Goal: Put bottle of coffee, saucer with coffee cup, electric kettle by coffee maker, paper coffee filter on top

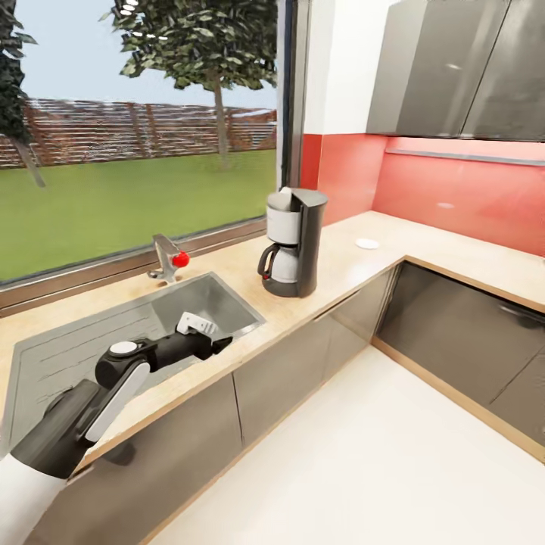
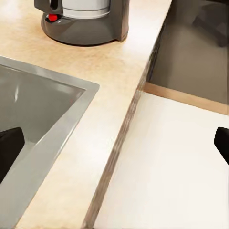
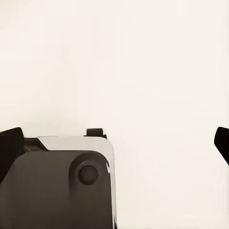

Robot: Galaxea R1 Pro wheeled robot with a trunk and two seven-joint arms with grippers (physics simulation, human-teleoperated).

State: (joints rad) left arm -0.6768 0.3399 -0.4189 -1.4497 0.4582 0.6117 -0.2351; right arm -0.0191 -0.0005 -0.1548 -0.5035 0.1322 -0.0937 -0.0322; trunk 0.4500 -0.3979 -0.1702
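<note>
Two gripper fingers of the left gripper (image 2: 114,143) are spread wide and empty near the coffee maker (image 1: 294,242) on the worktop (image 1: 333,276); fetching is judged next.

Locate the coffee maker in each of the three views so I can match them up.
Head view: the coffee maker stands at center on the kitchen countertop, right of the sink.
Left wrist view: its base is cut off by the upper edge.
Right wrist view: not in it.
Shared landmark: the sink's corner.
</note>
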